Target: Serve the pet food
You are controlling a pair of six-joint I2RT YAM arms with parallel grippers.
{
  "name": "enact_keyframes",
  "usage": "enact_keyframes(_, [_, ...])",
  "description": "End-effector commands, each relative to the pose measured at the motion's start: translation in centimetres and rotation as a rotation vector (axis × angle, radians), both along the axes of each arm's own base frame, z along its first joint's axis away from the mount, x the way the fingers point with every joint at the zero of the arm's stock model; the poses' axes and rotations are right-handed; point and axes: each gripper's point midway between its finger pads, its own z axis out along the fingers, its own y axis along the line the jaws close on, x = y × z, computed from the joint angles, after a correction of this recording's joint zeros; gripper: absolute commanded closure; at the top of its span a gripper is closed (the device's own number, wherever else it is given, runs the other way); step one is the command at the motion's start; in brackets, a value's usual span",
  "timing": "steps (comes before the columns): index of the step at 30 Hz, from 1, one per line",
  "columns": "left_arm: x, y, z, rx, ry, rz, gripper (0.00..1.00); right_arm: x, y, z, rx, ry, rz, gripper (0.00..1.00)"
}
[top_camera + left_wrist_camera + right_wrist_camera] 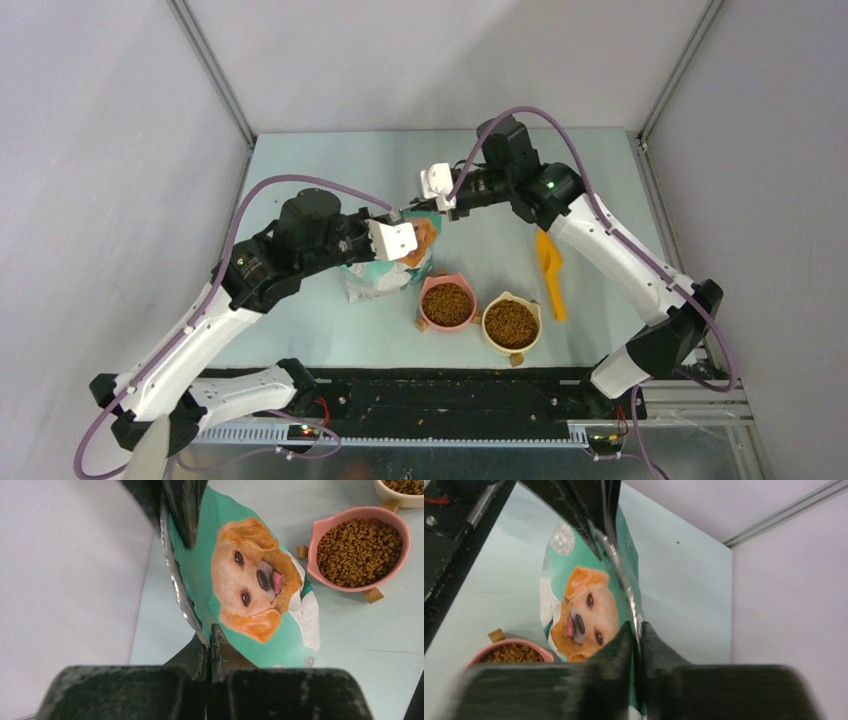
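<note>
Foil bag (385, 272) is soft and slippy, and kibble (448, 303) gets shifted easily; best pinched at its 1 o'clock rim. Left fingers (195, 652) are clamped there, right fingers (621, 640) narrow, grip can't be told.

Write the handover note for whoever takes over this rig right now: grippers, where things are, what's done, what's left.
Left gripper: shut on the top edge of the dog-food bag.
Right gripper: fingers straddle the same edge; whether they clamp it cannot be told.
Seen from the top camera, the bag stands upright just left of the pink bowl, with the yellow bowl beside that. The orange scoop lies flat to their right, held by neither gripper.
Done: kibble fills both bowls.
Left: probably only releasing the bag and pulling the arms back.
</note>
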Motion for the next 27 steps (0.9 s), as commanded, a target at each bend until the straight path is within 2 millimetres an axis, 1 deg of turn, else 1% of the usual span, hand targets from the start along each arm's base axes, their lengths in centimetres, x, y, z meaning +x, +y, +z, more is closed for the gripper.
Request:
enact_keyframes(1, [-0.3,-1.0,3.7,-0.114,-0.073,-0.033,1.00,0.4,-2.0,1.7,0.019,-0.018,-0.064,0.98])
enact_keyframes(3, [-0.3,-1.0,3.7,-0.115,-0.075,-0.033,1.00,0.9,-2.4,1.5,0.005,-0.026,-0.089,1.00])
enact_keyframes(4, [-0.4,-1.0,3.8,-0.117,-0.075,-0.036,1.00,0.8,-2.6,1.1,-0.015,-0.007,-0.088,1.00])
enact_keyframes(8, [-0.5,-1.0,3.8,-0.120,-0.072,-0.039,1.00,0.4,-3.0,0.9,-0.071,0.042,-0.063,1.00])
enact_keyframes(9, [-0.5,-1.1,3.7,-0.118,-0.071,-0.041,1.00,0.6,-3.1,0.8,-0.073,0.051,-0.076,0.95])
enact_keyframes(10, [-0.5,-1.0,3.7,-0.117,-0.071,-0.040,1.00,0.9,-3.0,1.0,-0.064,0.045,-0.085,0.88])
enact_keyframes(11, [-0.4,-1.0,3.6,-0.116,-0.072,-0.038,1.00,1.4,-3.1,0.9,-0.060,0.039,-0.101,0.76])
enact_keyframes(13, [-0.4,-0.9,3.6,-0.114,-0.075,-0.038,1.00,1.7,-3.5,1.4,-0.038,0.028,-0.120,0.72])
enact_keyframes(16, [-0.4,-0.8,3.5,-0.109,-0.080,-0.037,1.00,2.0,-4.3,1.9,-0.008,0.016,-0.121,0.74])
enact_keyframes(18, [-0.5,-0.8,3.5,-0.109,-0.080,-0.038,1.00,2.0,-4.8,2.2,0.014,0.011,-0.113,0.93])
enact_keyframes(19, [-0.5,-0.8,3.5,-0.108,-0.080,-0.040,1.00,1.7,-4.9,2.2,0.019,0.018,-0.099,1.00])
enact_keyframes(23, [-0.5,-0.8,3.7,-0.112,-0.082,-0.038,1.00,0.9,-4.9,1.9,-0.011,0.061,-0.051,1.00])
enact_keyframes(24, [-0.4,-0.8,3.9,-0.118,-0.089,-0.034,0.97,0.8,-4.8,2.1,-0.006,0.072,-0.045,1.00])
enact_keyframes(25, [-0.3,-0.8,4.0,-0.120,-0.094,-0.031,0.90,0.9,-4.6,2.0,-0.005,0.082,-0.045,1.00])
enact_keyframes(26, [-0.1,-0.8,4.4,-0.129,-0.106,-0.023,0.67,0.8,-4.5,1.9,-0.002,0.102,-0.047,1.00])
enact_keyframes(27, [0.1,-0.9,4.7,-0.137,-0.116,-0.019,0.52,1.0,-4.2,2.3,0.018,0.115,-0.059,1.00])
